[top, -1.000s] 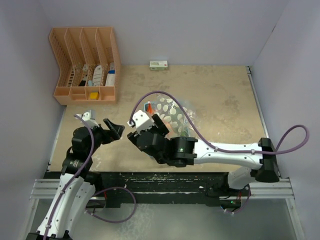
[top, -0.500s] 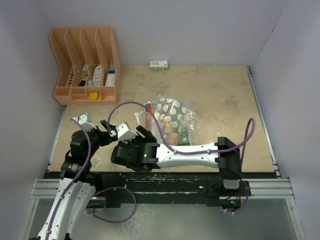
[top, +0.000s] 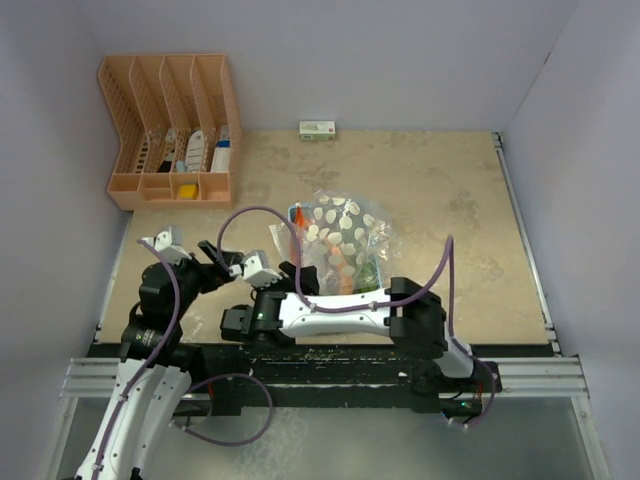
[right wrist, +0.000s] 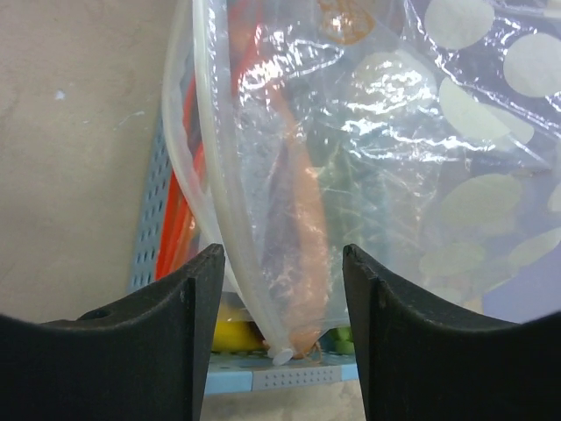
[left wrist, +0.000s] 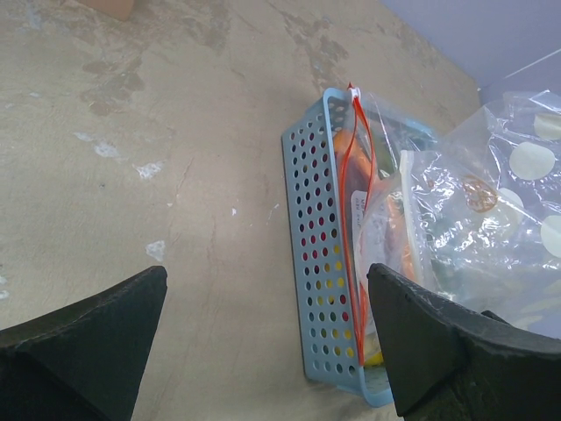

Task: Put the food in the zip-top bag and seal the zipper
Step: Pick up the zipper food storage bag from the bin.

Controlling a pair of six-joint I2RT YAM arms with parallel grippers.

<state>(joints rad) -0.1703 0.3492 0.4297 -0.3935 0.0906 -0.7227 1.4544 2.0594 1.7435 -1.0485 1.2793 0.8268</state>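
Note:
The clear zip-top bag [top: 345, 238] with pale dots lies across the light-blue perforated basket [left wrist: 326, 263]. An orange cord runs along the basket's top. In the right wrist view an orange piece [right wrist: 302, 237] and green pieces show through the bag [right wrist: 421, 175]. A yellow banana [right wrist: 230, 336] and a green piece [right wrist: 344, 337] lie at the basket's near end [right wrist: 289, 379]. My right gripper [right wrist: 280, 263] [top: 283, 272] is open and empty, with the bag's white zip end between its jaws. My left gripper [left wrist: 267, 294] [top: 220, 262] is open and empty, left of the basket.
An orange desk organiser [top: 170, 130] with small items stands at the back left. A small white-and-green box [top: 317, 129] lies by the back wall. Purple cables loop over the right arm. Grey walls close in the table on three sides.
My right arm has folded down toward the near edge and its gripper has come down. My left gripper has barely moved.

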